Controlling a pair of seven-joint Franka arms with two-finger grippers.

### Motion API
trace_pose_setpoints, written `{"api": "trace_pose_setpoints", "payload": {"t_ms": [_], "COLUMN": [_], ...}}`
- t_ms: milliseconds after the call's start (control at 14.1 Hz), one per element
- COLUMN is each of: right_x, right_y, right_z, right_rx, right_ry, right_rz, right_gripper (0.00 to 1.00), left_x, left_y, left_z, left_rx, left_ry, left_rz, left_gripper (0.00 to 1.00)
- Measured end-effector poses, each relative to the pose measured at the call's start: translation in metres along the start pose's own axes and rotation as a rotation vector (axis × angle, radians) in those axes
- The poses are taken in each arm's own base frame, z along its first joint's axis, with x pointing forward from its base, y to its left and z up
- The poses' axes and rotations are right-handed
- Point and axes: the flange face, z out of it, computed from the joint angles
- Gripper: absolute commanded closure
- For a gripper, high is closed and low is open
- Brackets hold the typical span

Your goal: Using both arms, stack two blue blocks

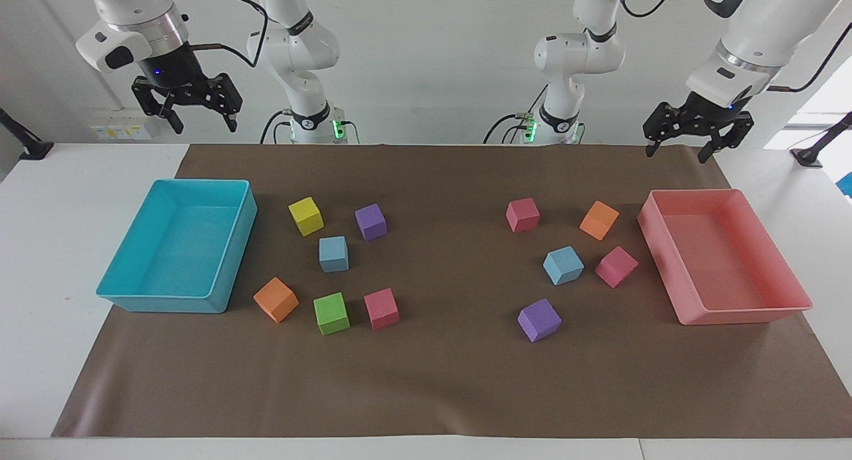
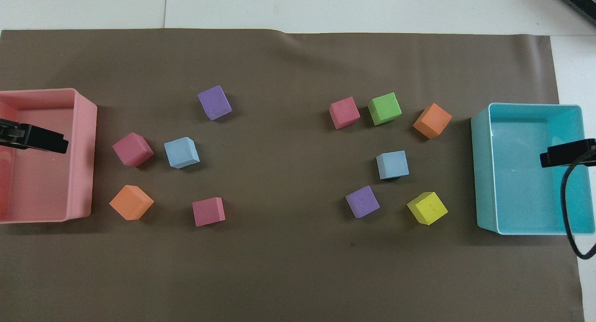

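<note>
Blue blocks are lying apart on the brown mat [image 1: 439,387], neither one in a grip. Both arms are waiting high up. The right gripper [image 1: 188,107] is hanging over the turquoise tray [image 1: 236,247], its fingers spread wide and holding nothing; in the overhead view only one black fingertip of it is showing over the tray. The left gripper [image 1: 692,137] is hanging over the pink tray [image 1: 665,260], likewise spread and bare.

No brand, label or legible writing is showing on the blocks, trays or mat.

One blue block [image 1: 333,253] is sitting toward the right arm's end, a small matte sky-blue cube, squared to the table. A yellow block [image 1: 306,216] and a purple block [image 1: 371,222] are lying nearer to the robots than it, one to each side. An orange block [image 1: 275,299], a green block [image 1: 331,313] and a pink block [image 1: 381,308] are lying in a row farther from the robots.

The other blue block [image 1: 563,265] is sitting toward the left arm's end, same colour and size, turned at an angle. A dark pink block [image 1: 616,266] is lying just beside it toward the pink tray, not touching. Another pink block [image 1: 522,214] and a second orange block [image 1: 599,220] are lying nearer to the robots, and a second purple block [image 1: 539,319] farther from them.
</note>
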Motion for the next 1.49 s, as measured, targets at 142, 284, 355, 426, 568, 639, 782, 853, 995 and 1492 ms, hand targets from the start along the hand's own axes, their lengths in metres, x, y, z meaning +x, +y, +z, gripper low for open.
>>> {"api": "trace_pose_setpoints", "payload": {"t_ms": [142, 284, 355, 426, 568, 639, 782, 853, 995, 1492], "right_x": [0.000, 0.000, 0.000, 0.000, 0.000, 0.000, 0.000, 0.000, 0.000, 0.035], "right_y": [0.000, 0.000, 0.000, 0.000, 0.000, 0.000, -0.003, -0.005, -0.010, -0.047], "right_z": [0.000, 0.000, 0.000, 0.000, 0.000, 0.000, 0.000, -0.001, -0.002, 0.079], "right_rx": [0.000, 0.000, 0.000, 0.000, 0.000, 0.000, 0.000, 0.000, -0.001, 0.000], "right_ry": [0.000, 0.000, 0.000, 0.000, 0.000, 0.000, 0.000, 0.001, 0.005, 0.025], "right_rz": [0.000, 0.000, 0.000, 0.000, 0.000, 0.000, -0.005, -0.010, -0.019, -0.087], "right_gripper": [0.00, 0.00, 0.00, 0.00, 0.00, 0.00, 0.00, 0.00, 0.00, 0.00], "left_x": [0.000, 0.000, 0.000, 0.000, 0.000, 0.000, 0.000, 0.000, 0.000, 0.000], "left_y": [0.000, 0.000, 0.000, 0.000, 0.000, 0.000, 0.000, 0.000, 0.000, 0.000], "left_z": [0.000, 0.000, 0.000, 0.000, 0.000, 0.000, 0.000, 0.000, 0.000, 0.000], "left_rx": [0.000, 0.000, 0.000, 0.000, 0.000, 0.000, 0.000, 0.000, 0.000, 0.000], "left_ry": [0.000, 0.000, 0.000, 0.000, 0.000, 0.000, 0.000, 0.000, 0.000, 0.000], "left_rz": [0.000, 0.000, 0.000, 0.000, 0.000, 0.000, 0.000, 0.000, 0.000, 0.000], "left_gripper": [0.00, 0.00, 0.00, 0.00, 0.00, 0.00, 0.00, 0.00, 0.00, 0.00]}}
